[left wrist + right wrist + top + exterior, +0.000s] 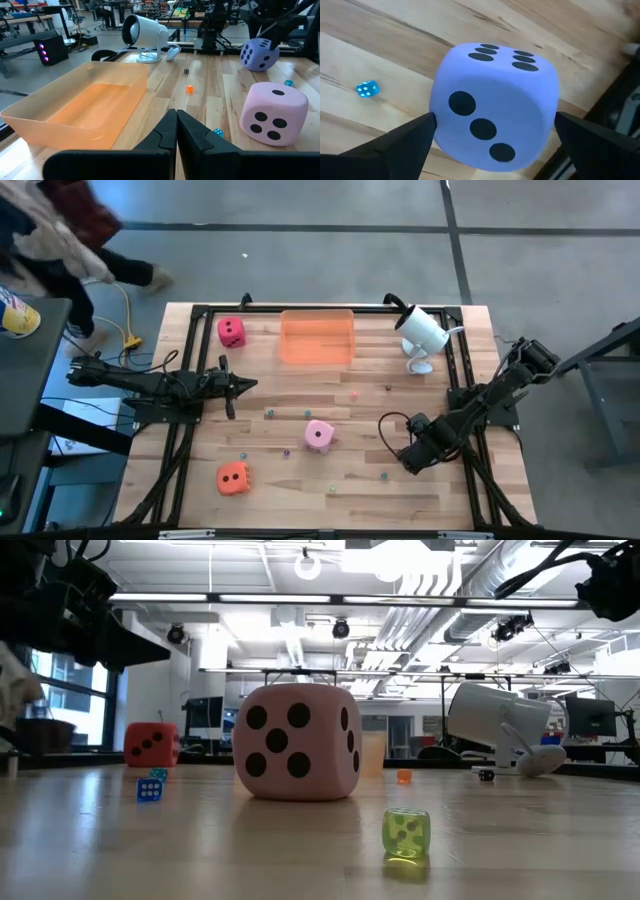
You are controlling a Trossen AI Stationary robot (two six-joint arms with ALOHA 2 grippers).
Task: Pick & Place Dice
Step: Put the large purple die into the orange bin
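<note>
The purple die (492, 107) rests on the table near the right side, and in the high view my right gripper (412, 458) hides it. That gripper (495, 125) points down, open, with one finger on either side of the die. The light pink die (319, 435) sits mid-table. The orange die (233, 477) is at the near left and the red-magenta die (232, 331) at the far left. My left gripper (250, 385) waits shut at the left, pointing level toward the table's right edge. My right gripper comes at the purple die from above, its fingertips (420, 131) close beside two opposite sides of it. I cannot tell whether they touch those sides. The die sits on the table with its three-pip face toward the wrist camera.
A translucent orange tray (317, 337) stands at the far middle, and a white lamp-like device (422, 332) stands to its right. Several tiny dice lie scattered on the wood, among them a blue one (367, 89) and a green one (406, 833). A person (60, 240) moves beyond the far left corner.
</note>
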